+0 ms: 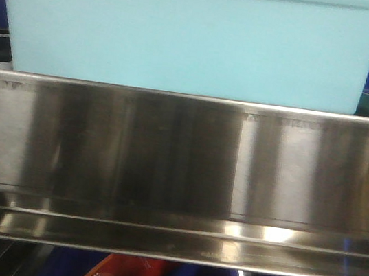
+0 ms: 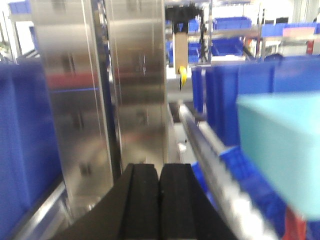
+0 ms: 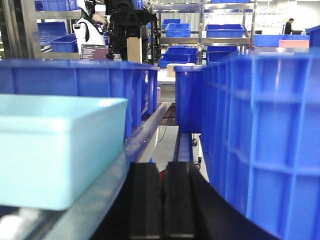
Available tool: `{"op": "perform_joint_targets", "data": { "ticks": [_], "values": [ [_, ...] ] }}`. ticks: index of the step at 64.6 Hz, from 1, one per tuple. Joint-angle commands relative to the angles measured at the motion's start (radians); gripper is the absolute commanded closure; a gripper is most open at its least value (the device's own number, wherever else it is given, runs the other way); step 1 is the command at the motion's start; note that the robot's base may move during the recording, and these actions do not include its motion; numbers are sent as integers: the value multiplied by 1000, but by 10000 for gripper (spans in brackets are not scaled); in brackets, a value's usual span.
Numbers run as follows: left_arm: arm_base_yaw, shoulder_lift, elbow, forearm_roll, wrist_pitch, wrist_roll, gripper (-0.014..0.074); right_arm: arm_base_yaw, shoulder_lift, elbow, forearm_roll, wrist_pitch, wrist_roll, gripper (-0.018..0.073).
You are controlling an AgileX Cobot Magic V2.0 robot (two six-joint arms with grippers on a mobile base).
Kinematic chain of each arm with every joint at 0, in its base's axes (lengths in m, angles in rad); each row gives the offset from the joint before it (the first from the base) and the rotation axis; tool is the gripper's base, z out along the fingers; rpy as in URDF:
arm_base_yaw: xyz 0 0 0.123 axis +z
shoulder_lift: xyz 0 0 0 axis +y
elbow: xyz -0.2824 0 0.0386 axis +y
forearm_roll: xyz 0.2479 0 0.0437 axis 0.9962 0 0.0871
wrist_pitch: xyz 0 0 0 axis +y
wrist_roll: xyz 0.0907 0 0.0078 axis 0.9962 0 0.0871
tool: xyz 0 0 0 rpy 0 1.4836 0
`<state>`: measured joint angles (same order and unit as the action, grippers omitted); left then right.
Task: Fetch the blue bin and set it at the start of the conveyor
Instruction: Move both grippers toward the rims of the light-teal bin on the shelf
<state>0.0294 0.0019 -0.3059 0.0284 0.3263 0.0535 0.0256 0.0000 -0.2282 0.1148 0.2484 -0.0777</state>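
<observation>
The pale aqua rectangular plastic bin (image 1: 186,34) sits on the shiny steel bench (image 1: 182,151), dark-blue plastic crates (image 3: 270,140) crowding it. Left claw (image 2: 159,200) and right claw (image 3: 162,200) flank it, each pressed together and empty; reaching in unspread would likely shove the bin or snag a crate.

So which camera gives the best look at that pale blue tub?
The front-facing view: the blue bin fills the top, its long wall sharp above the steel shelf. The left wrist view catches a blurred corner; the right wrist shows one end.
</observation>
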Motion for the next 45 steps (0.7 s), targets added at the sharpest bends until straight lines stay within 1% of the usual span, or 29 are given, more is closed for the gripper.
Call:
{"op": "perform_joint_targets", "data": {
  "ticks": [1, 8, 14, 19, 25, 34, 45],
  "values": [
    [-4, 20, -106, -5, 96, 1, 707, -3, 0, -91, 4, 122, 0, 724],
    [-4, 101, -223, -5, 198, 1, 707, -3, 6, -203, 4, 256, 0, 724],
    [-4, 206, -332, -55, 271, 1, 707, -3, 62, -302, 4, 366, 0, 724],
    [-4, 302, -447, -108, 360, 1, 707, -3, 126, -382, 4, 446, 0, 724],
    [-4, 410, -553, -124, 437, 1, 707, -3, 214, -476, 6, 513, 0, 724],
    [-4, 512, -657, -124, 449, 1, 707, -3, 325, -592, 13, 523, 0, 724],
    [-4, 543, -686, -128, 423, 1, 707, -3, 365, -656, 12, 497, 0, 724]
  ]
}}
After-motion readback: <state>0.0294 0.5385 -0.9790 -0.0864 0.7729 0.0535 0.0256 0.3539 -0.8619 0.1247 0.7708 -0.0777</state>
